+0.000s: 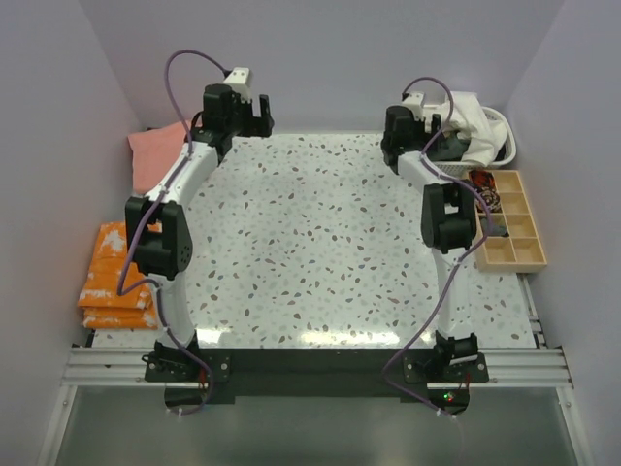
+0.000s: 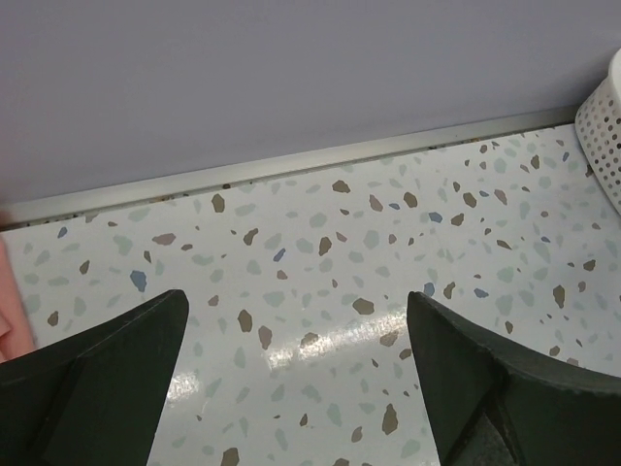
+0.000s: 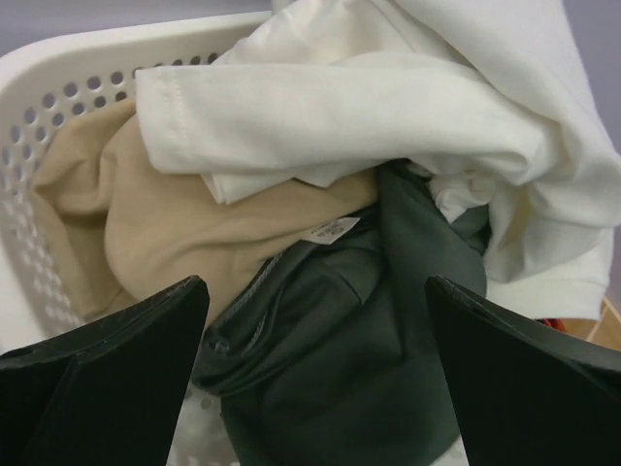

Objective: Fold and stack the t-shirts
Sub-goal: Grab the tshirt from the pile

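The right gripper (image 3: pixel 315 291) hangs with its jaws spread wide and nothing between them, directly over the shirts piled in the white basket (image 3: pixel 58 107). A dark shirt (image 3: pixel 359 359) lies right under the jaws, a tan shirt (image 3: pixel 184 223) beside it, and a white shirt (image 3: pixel 388 107) is draped over both and out across the rim.

The step in hand looks like pulling one shirt out. Since the white shirt lies on top, a pinch on its stitched edge alone should lift it without dragging the others along.

The left gripper (image 2: pixel 296 301) is also wide open and empty, above the bare table (image 1: pixel 320 243) near its far edge, well placed to take a second corner.

The basket shirts are crumpled, so no long axis or heading can be read. A pink shirt (image 1: pixel 155 155) lies at the far left corner, partly hidden by the arm.
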Available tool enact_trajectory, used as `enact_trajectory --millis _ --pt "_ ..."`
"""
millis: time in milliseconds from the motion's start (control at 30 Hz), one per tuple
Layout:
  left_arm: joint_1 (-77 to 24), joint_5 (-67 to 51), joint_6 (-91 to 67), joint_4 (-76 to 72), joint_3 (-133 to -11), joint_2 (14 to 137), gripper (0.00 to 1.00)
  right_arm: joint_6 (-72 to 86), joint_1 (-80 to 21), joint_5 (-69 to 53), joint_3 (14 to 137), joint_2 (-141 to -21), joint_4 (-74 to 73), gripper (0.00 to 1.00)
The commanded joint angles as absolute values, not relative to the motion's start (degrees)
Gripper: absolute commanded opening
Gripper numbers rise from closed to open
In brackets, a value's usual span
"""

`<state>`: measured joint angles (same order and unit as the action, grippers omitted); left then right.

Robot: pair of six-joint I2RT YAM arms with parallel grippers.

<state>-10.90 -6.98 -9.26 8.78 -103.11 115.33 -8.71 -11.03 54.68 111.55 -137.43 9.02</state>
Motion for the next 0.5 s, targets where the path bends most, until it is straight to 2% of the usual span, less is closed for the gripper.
enact_trajectory --millis 0,300,467 --pt "-10.9 -9.8 -7.8 8.2 -107.6 119.2 1.00 -9.0 -7.0 55.6 123.0 -140.2 11.9 0.99" --pt "-10.9 -13.3 -9.8 5.2 -111.6 125.8 1.00 -14.5 -4.0 55.2 127.9 -145.0 22.5 0.99" --pt "-10.9 -16.3 -11.9 4.9 -114.8 128.5 1.00 -11.1 -1.0 55.2 140.9 -153.2 14.1 0.98"
